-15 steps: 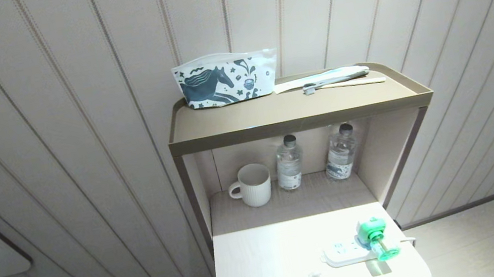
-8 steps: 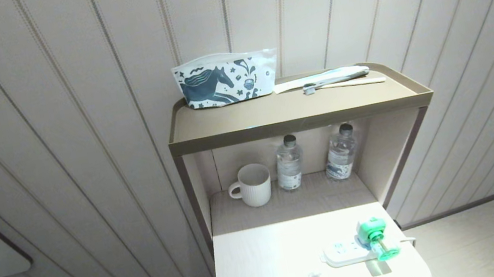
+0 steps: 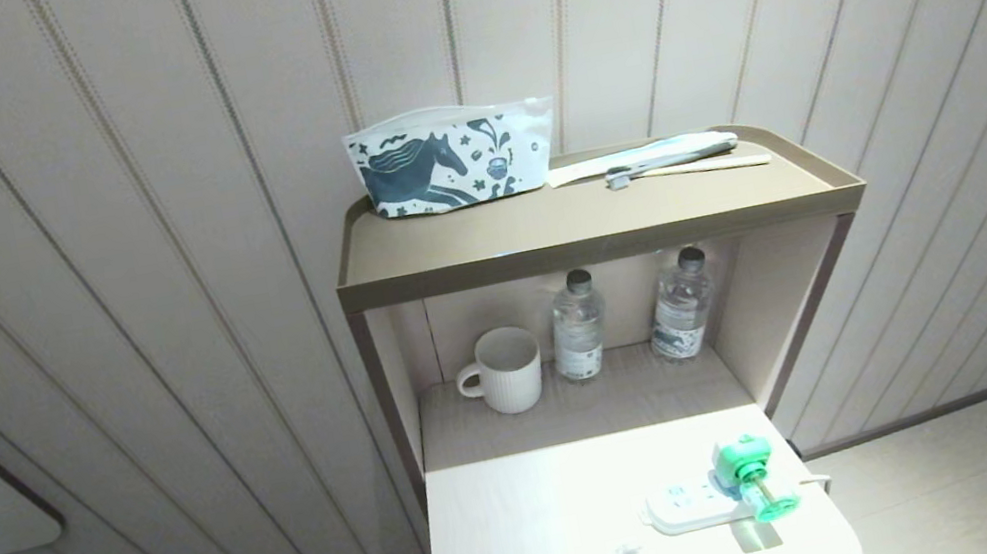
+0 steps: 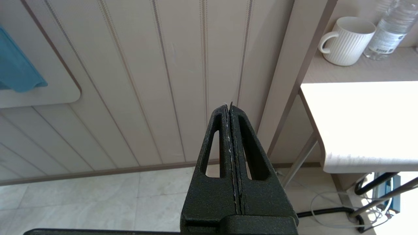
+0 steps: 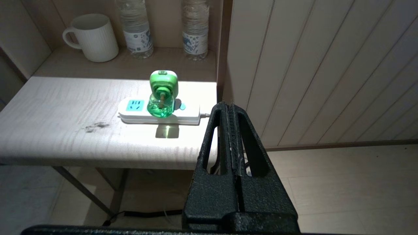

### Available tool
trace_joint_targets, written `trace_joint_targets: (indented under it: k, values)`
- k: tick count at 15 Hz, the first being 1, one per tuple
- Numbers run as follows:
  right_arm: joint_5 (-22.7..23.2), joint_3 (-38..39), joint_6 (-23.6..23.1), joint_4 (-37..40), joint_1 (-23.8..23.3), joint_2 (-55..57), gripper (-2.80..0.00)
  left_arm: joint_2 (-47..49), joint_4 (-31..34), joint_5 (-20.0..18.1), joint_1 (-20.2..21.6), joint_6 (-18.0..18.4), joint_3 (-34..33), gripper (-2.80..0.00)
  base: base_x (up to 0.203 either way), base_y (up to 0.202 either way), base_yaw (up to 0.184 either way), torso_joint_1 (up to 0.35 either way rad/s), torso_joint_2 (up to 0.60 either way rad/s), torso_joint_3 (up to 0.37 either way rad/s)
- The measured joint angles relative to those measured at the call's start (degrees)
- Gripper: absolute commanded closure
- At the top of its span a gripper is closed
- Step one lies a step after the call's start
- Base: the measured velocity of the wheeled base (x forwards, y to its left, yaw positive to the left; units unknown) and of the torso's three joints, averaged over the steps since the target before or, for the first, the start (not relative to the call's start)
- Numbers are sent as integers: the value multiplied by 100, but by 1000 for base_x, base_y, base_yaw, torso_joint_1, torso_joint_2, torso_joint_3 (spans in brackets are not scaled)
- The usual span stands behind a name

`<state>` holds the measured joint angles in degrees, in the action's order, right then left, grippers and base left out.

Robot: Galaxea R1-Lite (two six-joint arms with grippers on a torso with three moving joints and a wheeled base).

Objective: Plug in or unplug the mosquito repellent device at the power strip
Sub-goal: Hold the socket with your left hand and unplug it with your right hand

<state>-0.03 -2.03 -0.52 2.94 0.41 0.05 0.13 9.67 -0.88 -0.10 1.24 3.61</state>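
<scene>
The right gripper (image 5: 230,105) hangs low beside the table's right end, over the floor, its two black fingers (image 5: 241,153) pressed flat together and holding nothing. The left gripper (image 4: 229,106) sits off the table's left side, facing the panelled wall, its jaws likewise closed and empty. Neither arm shows in the head view.

On the pale table (image 3: 519,536), near its right end, lies the strip (image 3: 687,509), flat, with its long side running across the table. A thin white cord (image 5: 205,114) leaves its right end toward the table's edge. The repellent (image 3: 750,473) stands on the strip's right half, seated over a socket; its white-and-green body rises from the strip and its green bottle (image 5: 159,108) juts toward the robot, throwing a green patch of light on the tabletop just in front. One light-blue socket face (image 5: 135,105) is left bare on the strip's left part. A small dark smudge (image 5: 93,127) marks the tabletop to the left of the strip.

Behind the table, in a recessed shelf, a ribbed white mug (image 3: 507,371) stands on the left with its handle turned left, and two clear water bottles (image 3: 577,326) stand upright to its right, apart from each other. Above, on a brown tray-like top shelf (image 3: 590,250), a pouch (image 3: 453,160) printed with a horse leans by the wall, and a toothbrush (image 3: 688,169) lies to its right.
</scene>
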Motion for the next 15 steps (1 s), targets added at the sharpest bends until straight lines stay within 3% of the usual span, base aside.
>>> trace_joint_targets:
  k: [5, 11, 15]
  values:
    - [418, -1902, 8, 1245, 0, 566, 0, -2, 0, 0, -1, -1, 0, 0, 0, 0, 0, 0, 0, 0]
    - [509, -4163, 24, 1671, 16, 2962, 0, 0, -2, -2, 0, -3, 0, 0, 0, 0, 0, 0, 0, 0]
    - [554, -5981, 49, 2903, 217, 4538, 0, 0, 0, 0, 0, -4, 0, 0, 0, 0, 0, 0, 0, 0]
